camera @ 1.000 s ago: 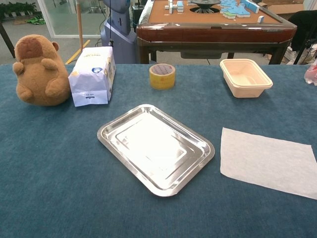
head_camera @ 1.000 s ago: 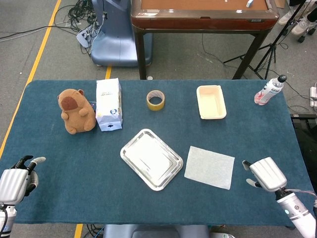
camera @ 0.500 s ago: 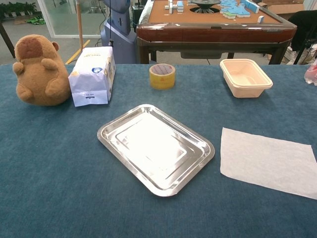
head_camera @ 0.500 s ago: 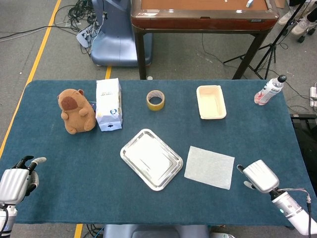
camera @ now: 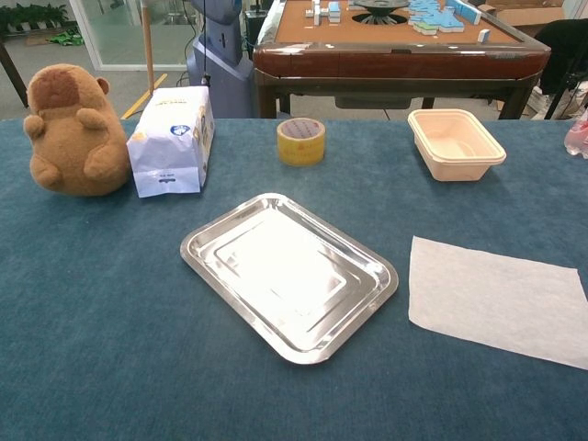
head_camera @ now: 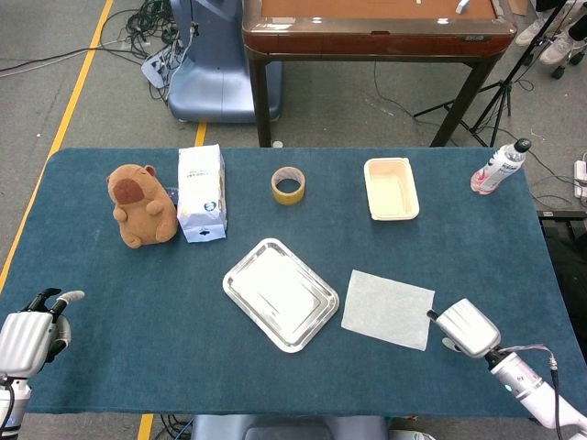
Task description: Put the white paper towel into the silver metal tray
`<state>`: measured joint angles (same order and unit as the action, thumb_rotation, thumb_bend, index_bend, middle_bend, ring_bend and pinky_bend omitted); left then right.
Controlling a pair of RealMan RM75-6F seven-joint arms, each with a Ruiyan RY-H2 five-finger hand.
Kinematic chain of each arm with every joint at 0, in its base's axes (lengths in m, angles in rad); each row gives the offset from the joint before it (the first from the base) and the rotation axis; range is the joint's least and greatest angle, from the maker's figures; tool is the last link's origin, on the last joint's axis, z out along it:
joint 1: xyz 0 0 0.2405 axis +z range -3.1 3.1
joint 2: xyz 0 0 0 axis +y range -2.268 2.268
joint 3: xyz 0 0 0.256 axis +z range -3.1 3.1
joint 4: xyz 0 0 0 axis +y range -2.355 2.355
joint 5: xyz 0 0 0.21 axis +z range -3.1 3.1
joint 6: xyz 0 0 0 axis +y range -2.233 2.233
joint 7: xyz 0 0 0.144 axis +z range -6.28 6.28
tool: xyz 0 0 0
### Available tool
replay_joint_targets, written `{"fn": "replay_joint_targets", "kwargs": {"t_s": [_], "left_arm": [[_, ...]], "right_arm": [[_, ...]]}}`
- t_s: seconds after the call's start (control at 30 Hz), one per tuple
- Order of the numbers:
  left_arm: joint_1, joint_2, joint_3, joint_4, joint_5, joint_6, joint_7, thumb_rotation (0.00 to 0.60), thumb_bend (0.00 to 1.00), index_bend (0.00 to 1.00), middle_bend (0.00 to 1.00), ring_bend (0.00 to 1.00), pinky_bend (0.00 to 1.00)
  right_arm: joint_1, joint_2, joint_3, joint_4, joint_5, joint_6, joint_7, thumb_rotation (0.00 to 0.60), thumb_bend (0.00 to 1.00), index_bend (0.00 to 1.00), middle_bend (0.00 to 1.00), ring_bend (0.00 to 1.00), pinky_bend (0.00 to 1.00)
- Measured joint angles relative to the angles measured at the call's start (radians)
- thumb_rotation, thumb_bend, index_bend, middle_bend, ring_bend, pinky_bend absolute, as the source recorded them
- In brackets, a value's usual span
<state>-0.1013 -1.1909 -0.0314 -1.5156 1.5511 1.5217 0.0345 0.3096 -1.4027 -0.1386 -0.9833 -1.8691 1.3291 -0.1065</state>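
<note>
While the towel lies flat just right of the tray, bring the right hand, empty with fingers seemingly curled, onto its near corner and pinch lightly.

A lab or workshop — floor cables, tripod, taped yellow line.

The right hand hovers just beside the white paper towel, right of the silver metal tray.

white towel and shiny silver tray on a dark teal surface; brown plush, yellow tape, cream box, white-and-blue bag.
</note>
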Motion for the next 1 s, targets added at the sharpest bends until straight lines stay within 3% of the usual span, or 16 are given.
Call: {"fn": "replay_joint_targets", "kwargs": {"t_s": [0.5, 1.0], "left_arm": [[0.005, 0.008, -0.003, -0.004, -0.011, 0.001, -0.011, 0.6, 0.0, 0.31, 0.28, 0.23, 0.43], [0.006, 0.011, -0.002, -0.006, -0.019, -0.007, -0.01, 0.6, 0.0, 0.31, 0.28, 0.23, 0.43]], "right_arm": [[0.034, -0.065, -0.02, 0.042, -0.021, 0.001, 0.002, 0.6, 0.0, 0.48, 1.0, 1.0, 1.0], [0.04, -0.068, -0.043, 0.05, -0.024, 0.016, 0.005, 0.6, 0.0, 0.48, 1.0, 1.0, 1.0]]}}
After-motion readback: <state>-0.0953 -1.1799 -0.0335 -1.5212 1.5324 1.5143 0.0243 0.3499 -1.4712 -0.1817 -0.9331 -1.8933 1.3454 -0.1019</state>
